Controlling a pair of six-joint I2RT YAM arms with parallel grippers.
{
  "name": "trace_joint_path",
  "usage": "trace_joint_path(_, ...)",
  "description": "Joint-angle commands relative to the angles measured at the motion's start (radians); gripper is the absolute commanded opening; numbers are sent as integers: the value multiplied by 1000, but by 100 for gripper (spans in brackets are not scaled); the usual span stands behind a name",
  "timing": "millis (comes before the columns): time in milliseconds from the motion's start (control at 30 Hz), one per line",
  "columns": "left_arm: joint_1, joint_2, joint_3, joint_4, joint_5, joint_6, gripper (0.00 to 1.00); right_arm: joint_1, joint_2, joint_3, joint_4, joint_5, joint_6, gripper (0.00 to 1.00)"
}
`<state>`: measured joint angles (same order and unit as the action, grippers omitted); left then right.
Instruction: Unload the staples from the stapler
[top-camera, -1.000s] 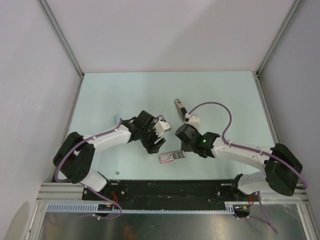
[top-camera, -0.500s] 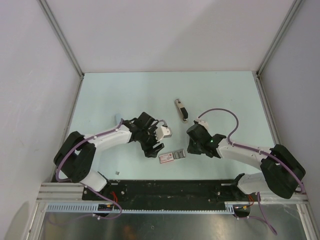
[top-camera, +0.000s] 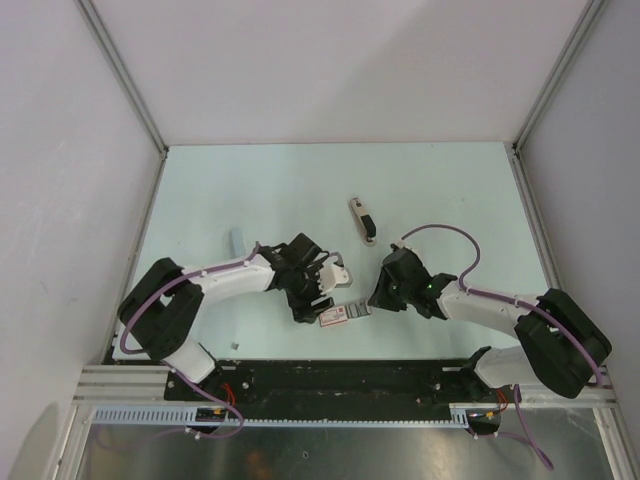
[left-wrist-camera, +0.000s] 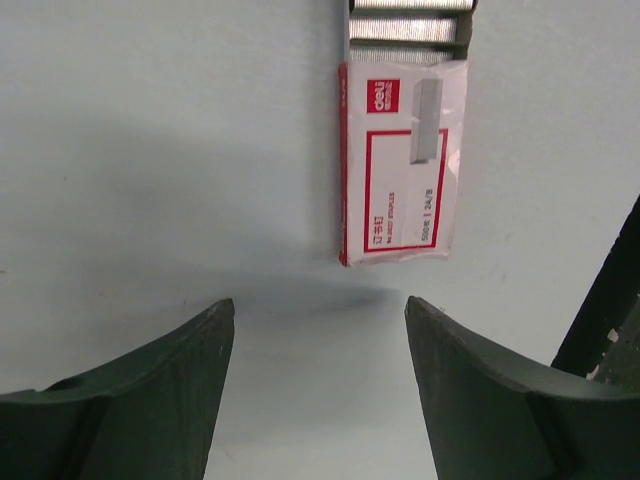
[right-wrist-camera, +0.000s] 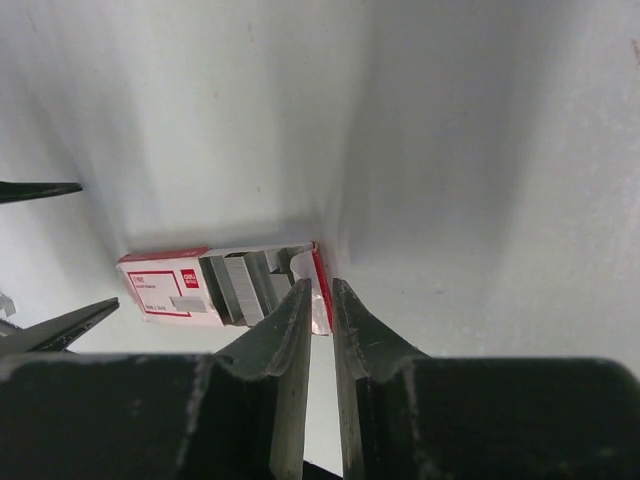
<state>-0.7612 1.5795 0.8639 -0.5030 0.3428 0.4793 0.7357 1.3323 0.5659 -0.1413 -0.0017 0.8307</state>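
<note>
The stapler (top-camera: 362, 220), a slim black bar with a pale top, is lying on the pale table (top-camera: 250, 190), well apart from both grippers. It is sitting at 12 o'clock from the right gripper (right-wrist-camera: 320, 283) and 1 o'clock from the left gripper (left-wrist-camera: 318, 303). The left fingers are standing wide and empty, facing a red-and-white staple box (left-wrist-camera: 400, 165). The right fingers are resting nearly closed at the box's open end, though whether they are pinching it is unclear.

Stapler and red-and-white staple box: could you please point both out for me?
stapler (top-camera: 362, 221), top external view, middle of its body.
staple box (left-wrist-camera: 400, 165), left wrist view, centre of its printed label.
</note>
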Motion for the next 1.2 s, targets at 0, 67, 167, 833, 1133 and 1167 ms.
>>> trace_joint_path(0,-20,19,11,12,-14,10,74,-7,4,-11,60,-38,15,18)
trace_joint_path(67,-24,28,14,17,-17,9,74,-8,3,-14,62,-39,15,18)
trace_joint_path(167,-31,40,22,21,-20,0,74,-8,7,-20,68,-44,17,17)
trace_joint_path(833,-58,67,52,39,-30,-40,74,32,36,-66,170,-69,64,14)
trace_joint_path(1133,-58,81,52,45,-36,-44,73,89,42,-66,189,-60,94,14)
trace_joint_path(1167,-58,82,51,45,-36,-45,73,92,42,-66,194,-61,96,14)
